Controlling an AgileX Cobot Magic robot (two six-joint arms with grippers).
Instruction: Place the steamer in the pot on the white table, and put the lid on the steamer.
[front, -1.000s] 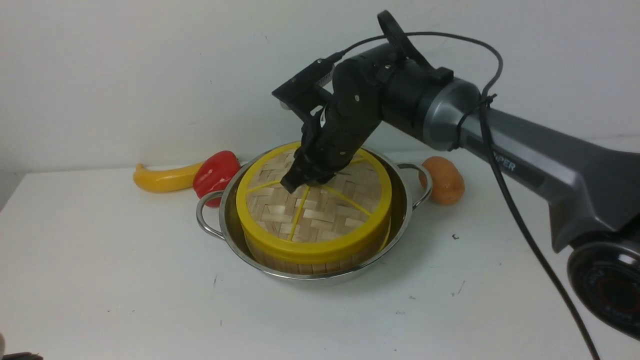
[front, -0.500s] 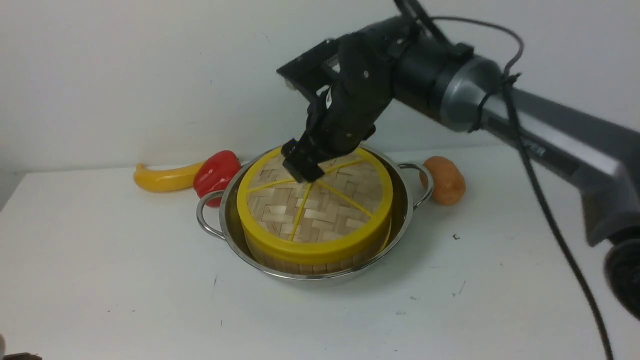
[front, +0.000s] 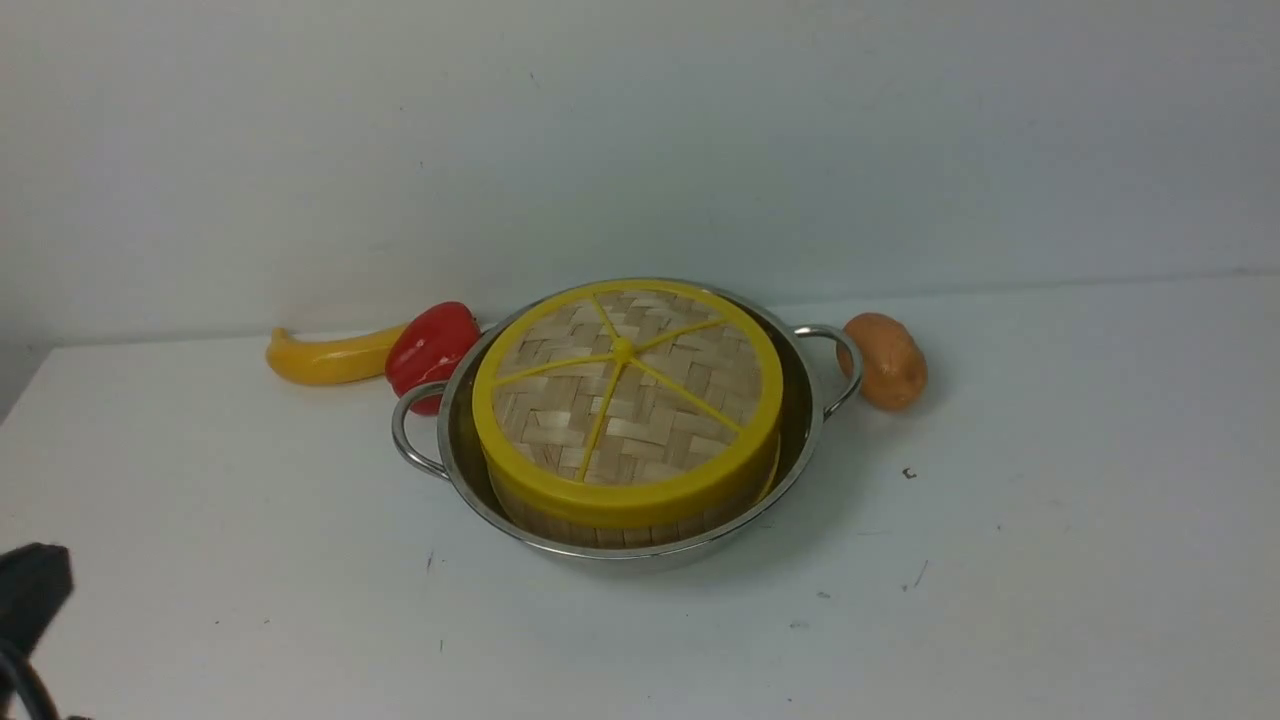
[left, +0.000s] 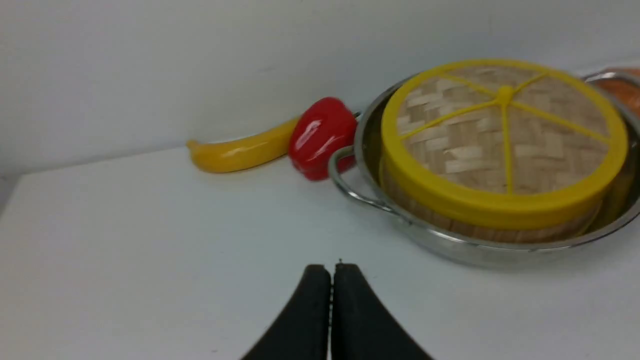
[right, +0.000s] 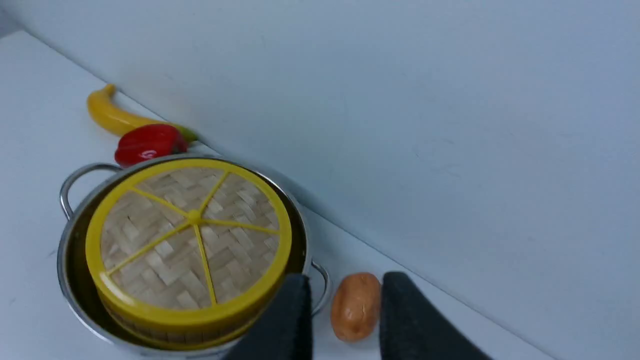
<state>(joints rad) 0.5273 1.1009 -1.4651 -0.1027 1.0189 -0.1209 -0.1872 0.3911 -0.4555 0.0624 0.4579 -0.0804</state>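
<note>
The shiny pot (front: 806, 420) stands on the white table (front: 1000, 600) near the back wall. Inside it sits the bamboo steamer (front: 600, 528), of which only a strip of wall shows. The woven lid (front: 625, 395) with its yellow rim lies flat on the steamer, and nothing touches it. In the left wrist view my left gripper (left: 331, 272) is shut and empty, high over the table in front of the pot (left: 450, 246). In the right wrist view my right gripper (right: 345, 285) is open and empty, raised above and back from the lid (right: 190, 240).
A yellow banana-shaped vegetable (front: 325, 357) and a red pepper (front: 432, 345) lie left of the pot, by its handle. A brown potato (front: 888, 360) lies right of the other handle. The wall runs close behind. A dark part of my left arm (front: 30, 595) shows at the lower left.
My right gripper let go of the lid's knob, rose and drew back out of the front view. The lid stays on the steamer. A part of the left arm has come into view.
</note>
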